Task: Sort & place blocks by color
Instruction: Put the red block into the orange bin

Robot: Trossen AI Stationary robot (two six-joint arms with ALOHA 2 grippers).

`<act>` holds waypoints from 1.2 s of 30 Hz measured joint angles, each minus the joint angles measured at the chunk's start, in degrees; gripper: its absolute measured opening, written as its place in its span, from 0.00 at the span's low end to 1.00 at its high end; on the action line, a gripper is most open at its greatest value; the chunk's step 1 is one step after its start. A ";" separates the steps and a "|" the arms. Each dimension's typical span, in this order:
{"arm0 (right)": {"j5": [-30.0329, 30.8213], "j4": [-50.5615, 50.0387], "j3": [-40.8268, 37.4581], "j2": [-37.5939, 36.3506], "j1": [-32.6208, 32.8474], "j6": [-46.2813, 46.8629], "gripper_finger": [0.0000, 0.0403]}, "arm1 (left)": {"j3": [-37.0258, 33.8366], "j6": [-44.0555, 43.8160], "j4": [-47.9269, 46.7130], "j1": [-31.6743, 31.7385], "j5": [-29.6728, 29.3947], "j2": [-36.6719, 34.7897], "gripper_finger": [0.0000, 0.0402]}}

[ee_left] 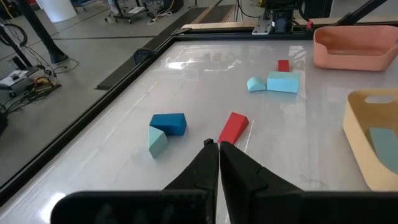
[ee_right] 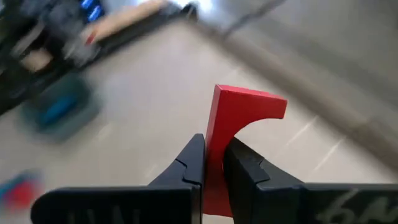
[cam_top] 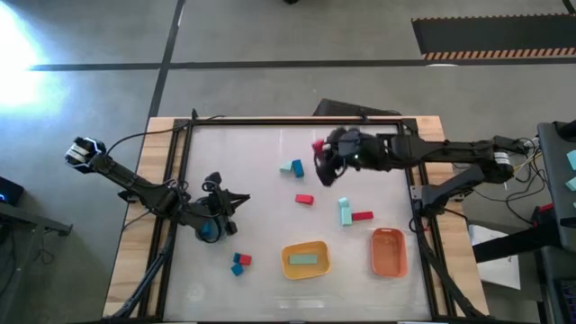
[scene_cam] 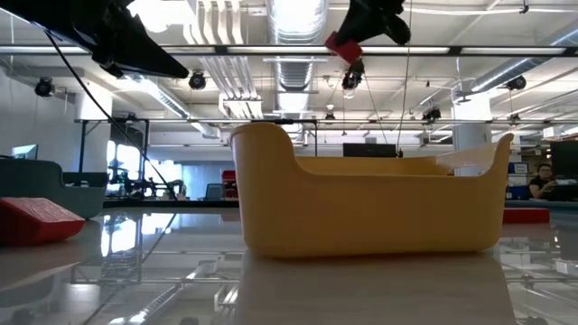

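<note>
Right gripper (ee_right: 213, 163) clamped on a red block (ee_right: 239, 121) — lifted above the table's (cam_top: 261, 153) far side.

Left gripper (ee_left: 219, 148) pinched closed, empty, raised at the left; loose blocks lie between, a mint block (cam_top: 304, 259) in the yellow bin (cam_top: 306, 247) — orange bin (cam_top: 389, 252) beside it.

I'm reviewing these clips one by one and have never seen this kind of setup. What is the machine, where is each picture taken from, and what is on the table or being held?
Two robot arms work at one table. One picture looks straight down, one looks level from the tabletop, and one comes from each wrist. The right gripper, raised above the table, is shut on a red block. The left gripper is shut and empty, raised over the table. Loose red, pale teal and blue blocks lie on the surface. The yellow bin holds a pale teal piece; the orange bin stands beside it.
</note>
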 joint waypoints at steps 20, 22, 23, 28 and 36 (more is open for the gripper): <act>-27.34 -42.76 -2.97 4.07 15.76 31.88 0.07 | -0.01 0.04 0.11 0.00 0.00 0.00 0.00; -28.74 -42.40 -4.60 4.07 18.02 34.95 0.07 | -0.01 0.04 0.13 0.00 0.00 0.00 0.00; -30.06 -41.78 -5.35 4.07 19.29 35.78 0.07 | -0.01 0.04 0.13 0.00 0.00 0.00 0.00; -35.86 -36.02 -10.27 4.07 26.80 39.55 0.08 | -0.01 0.02 0.13 0.00 0.00 0.00 0.00; -34.35 -24.84 -20.26 4.13 33.79 54.13 0.08 | -0.01 0.02 0.13 0.00 0.00 0.00 0.00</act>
